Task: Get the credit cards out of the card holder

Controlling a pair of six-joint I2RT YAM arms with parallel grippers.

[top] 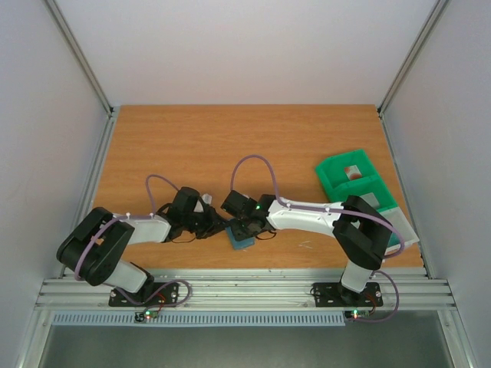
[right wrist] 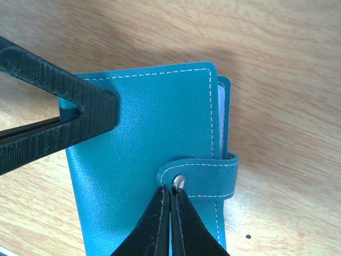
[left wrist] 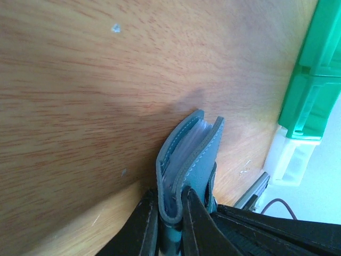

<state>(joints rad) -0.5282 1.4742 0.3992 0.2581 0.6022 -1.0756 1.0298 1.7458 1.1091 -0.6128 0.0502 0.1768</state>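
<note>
The blue-grey card holder lies folded shut near the table's front middle. In the right wrist view the card holder has its snap strap fastened across the open edge. My left gripper is shut on one edge of the card holder, whose clear sleeves show between the covers. One left finger shows pressing the cover's corner. My right gripper is shut, its tips touching the strap end by the metal snap. Only a pale sliver of the cards shows.
A green two-compartment bin stands at the right, with a small white and red thing in its far compartment. A white compartment adjoins its near end. The bin also shows in the left wrist view. The table's front rail is close in front of the holder.
</note>
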